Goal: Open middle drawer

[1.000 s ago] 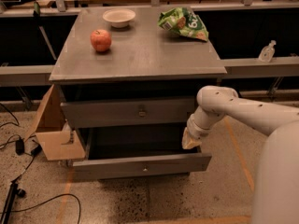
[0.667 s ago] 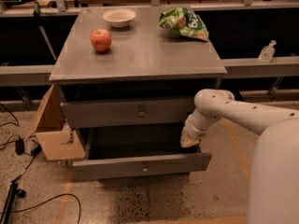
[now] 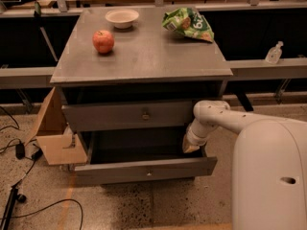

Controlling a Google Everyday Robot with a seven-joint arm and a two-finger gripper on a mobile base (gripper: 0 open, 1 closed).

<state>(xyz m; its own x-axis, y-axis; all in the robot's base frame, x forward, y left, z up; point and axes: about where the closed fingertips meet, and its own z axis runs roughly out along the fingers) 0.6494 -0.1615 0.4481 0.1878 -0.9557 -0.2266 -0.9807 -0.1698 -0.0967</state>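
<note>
Below the flat grey top of the cabinet (image 3: 144, 61), the wide, shallow grey middle drawer (image 3: 144, 169) with its small metal knob stands pulled well out, its dark inside open to view. Above it, the taller grey upper drawer front (image 3: 129, 115) sits further back. The robot's white arm (image 3: 216, 116) bends in from the right, and its gripper (image 3: 191, 146) hangs down at the right end of the open drawer, just behind the front panel. The gripper is closed, but from here I cannot tell whether it grasps anything. On the cabinet top sit a red apple (image 3: 103, 41), a small white bowl (image 3: 122, 18) and a crumpled green snack bag (image 3: 188, 24). A brown cardboard box (image 3: 55, 135) leans against the cabinet's left side.
</note>
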